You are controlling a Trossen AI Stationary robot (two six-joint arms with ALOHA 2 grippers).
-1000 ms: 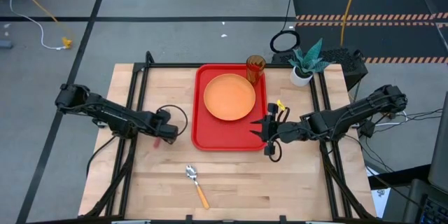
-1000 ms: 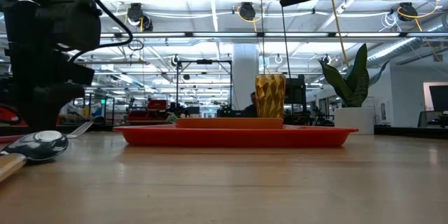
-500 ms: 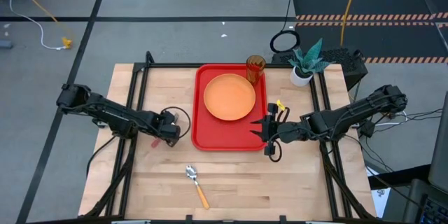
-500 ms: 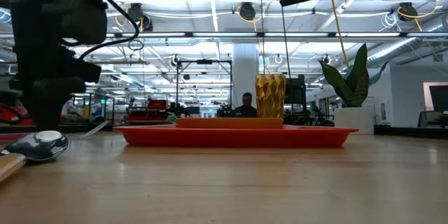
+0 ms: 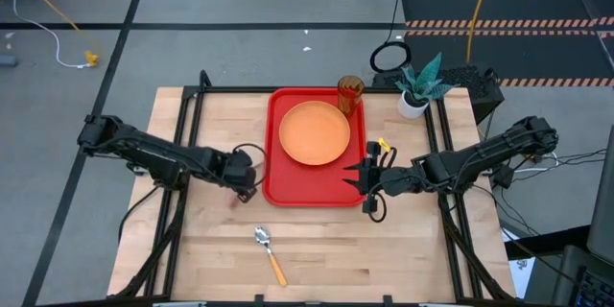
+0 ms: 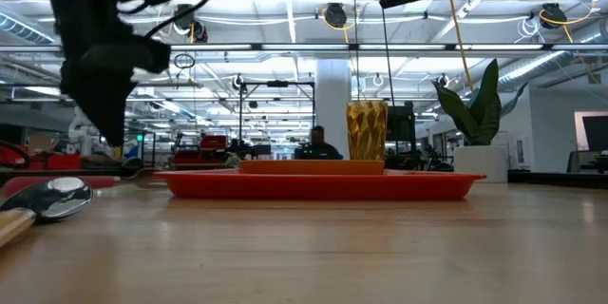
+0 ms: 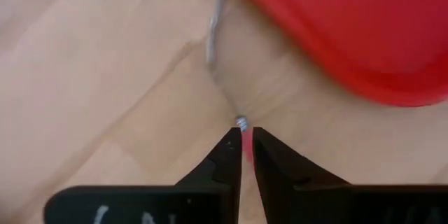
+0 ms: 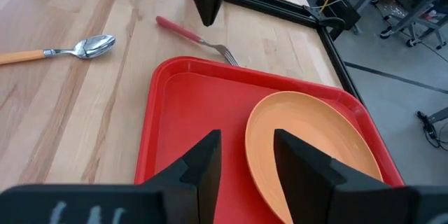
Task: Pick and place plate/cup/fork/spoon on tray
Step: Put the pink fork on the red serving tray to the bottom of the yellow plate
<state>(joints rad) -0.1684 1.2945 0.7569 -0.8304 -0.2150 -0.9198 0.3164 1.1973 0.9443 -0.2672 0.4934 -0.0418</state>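
Fork [image 8: 190,36] is the item in hand at this step: it lies flat on the wooden worktop [image 5: 317,249] just beside the tray's [image 5: 278,192] left rim, its tines pointing at that rim and its pink-red handle trailing away from it. The left end effector [image 7: 243,134] hangs right over the fork beside that rim, its fingers [image 7: 225,155] drawn to a narrow slit with a sliver of pink showing between them; whether they actually grip the handle cannot be told.

Plate [image 5: 314,132] already sits in the middle of the tray, and the cup [image 5: 349,93] stands upright in the tray's far right corner. The spoon [image 5: 270,253] lies on the worktop well apart from the tray, toward the near edge, so it looks like the last piece to fetch. The right end effector [image 8: 243,164] waits over the tray's right rim, its fingers partly open and empty.

Next, I judge, the left arm needs a firm pinch on the thin handle, a lift clear of the raised rim, and a release on the bare red floor beside the plate.
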